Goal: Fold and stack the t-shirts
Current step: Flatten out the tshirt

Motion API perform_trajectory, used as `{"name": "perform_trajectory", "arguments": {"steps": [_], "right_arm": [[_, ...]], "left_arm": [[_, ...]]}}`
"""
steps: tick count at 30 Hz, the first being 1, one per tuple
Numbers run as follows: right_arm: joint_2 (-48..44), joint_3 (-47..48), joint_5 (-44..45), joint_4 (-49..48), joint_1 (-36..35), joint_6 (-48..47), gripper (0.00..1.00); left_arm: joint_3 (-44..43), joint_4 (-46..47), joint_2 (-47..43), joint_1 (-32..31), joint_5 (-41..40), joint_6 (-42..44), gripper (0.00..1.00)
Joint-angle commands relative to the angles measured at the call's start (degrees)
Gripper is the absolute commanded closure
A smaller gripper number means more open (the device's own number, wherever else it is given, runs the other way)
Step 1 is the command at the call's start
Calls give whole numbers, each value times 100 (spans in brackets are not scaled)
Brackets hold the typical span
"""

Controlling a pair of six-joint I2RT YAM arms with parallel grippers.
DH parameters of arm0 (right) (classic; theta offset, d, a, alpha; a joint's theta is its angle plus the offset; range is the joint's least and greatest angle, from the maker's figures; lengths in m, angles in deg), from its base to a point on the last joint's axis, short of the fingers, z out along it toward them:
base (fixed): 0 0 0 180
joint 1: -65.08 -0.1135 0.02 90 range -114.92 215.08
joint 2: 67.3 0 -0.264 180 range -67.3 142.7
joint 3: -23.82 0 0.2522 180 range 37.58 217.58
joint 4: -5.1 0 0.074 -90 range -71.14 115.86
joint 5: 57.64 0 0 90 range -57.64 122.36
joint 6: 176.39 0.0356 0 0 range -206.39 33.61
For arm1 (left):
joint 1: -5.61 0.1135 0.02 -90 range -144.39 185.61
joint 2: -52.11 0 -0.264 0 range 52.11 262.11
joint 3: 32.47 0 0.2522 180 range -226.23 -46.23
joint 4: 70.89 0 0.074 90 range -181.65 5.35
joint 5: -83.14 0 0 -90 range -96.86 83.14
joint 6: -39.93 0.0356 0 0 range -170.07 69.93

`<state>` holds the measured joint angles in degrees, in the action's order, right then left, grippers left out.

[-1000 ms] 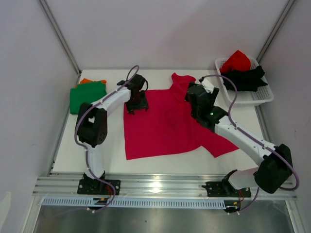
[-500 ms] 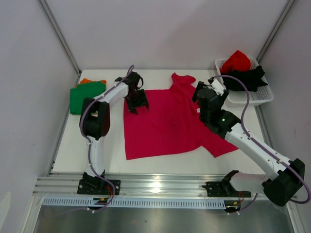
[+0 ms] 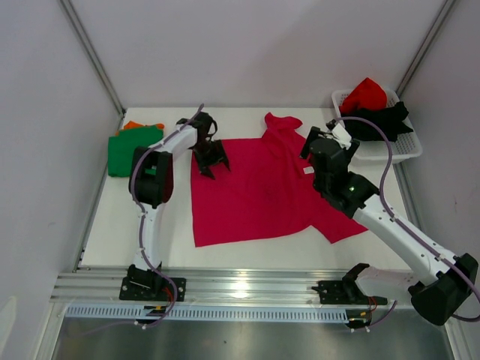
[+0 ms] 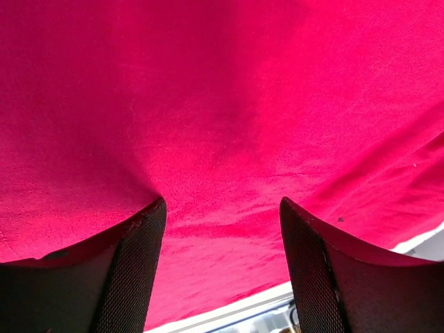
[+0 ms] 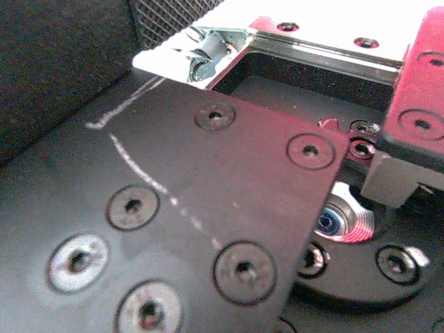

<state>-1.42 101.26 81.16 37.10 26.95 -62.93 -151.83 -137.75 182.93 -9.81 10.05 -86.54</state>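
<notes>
A magenta-pink t-shirt [image 3: 251, 191] lies spread flat in the middle of the table. My left gripper [image 3: 211, 160] is at its far left corner. In the left wrist view it [image 4: 222, 267] is open, with both fingers [image 4: 132, 270] resting on the magenta cloth [image 4: 222, 104] and nothing between them. My right gripper [image 3: 313, 148] hovers over the shirt's right shoulder. The right wrist view shows only black metal plates and screws close up, so its jaws are hidden. A folded green shirt [image 3: 133, 150] lies at the far left on an orange one [image 3: 133, 125].
A white lattice basket [image 3: 397, 154] at the far right corner holds a red shirt [image 3: 365, 94] and a black shirt [image 3: 381, 120]. Grey walls stand close on the left, back and right. A metal rail [image 3: 240, 289] runs along the near edge.
My right arm has swung out to the right and its gripper has shifted right over the shirt's shoulder. My left arm has straightened, its gripper staying at the shirt's far left corner.
</notes>
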Motion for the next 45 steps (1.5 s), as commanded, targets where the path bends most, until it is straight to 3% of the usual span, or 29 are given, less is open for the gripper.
{"name": "perform_trajectory", "arguments": {"steps": [1,9,12,18,27,35,39,45], "right_arm": [[-199,250,42,39,25,-44,20],[-225,320,-10,74,34,-35,20],[-278,303,7,110,42,-35,20],[-462,285,42,206,113,-44,20],[-551,215,-98,276,262,44,20],[-586,250,-116,268,271,18,20],[-507,277,-186,198,271,27,20],[-340,242,-344,180,262,185,20]], "left_arm": [[-171,-156,127,57,181,105,30],[145,-323,-162,241,-126,52,30],[557,-166,-425,311,-74,52,36],[1146,19,-979,329,-284,-53,37],[1655,-236,-1709,627,-1339,52,37],[2526,405,-2509,1182,-901,17,37],[2229,494,-2492,796,-636,131,36],[1429,80,-1719,154,-654,255,36]]}}
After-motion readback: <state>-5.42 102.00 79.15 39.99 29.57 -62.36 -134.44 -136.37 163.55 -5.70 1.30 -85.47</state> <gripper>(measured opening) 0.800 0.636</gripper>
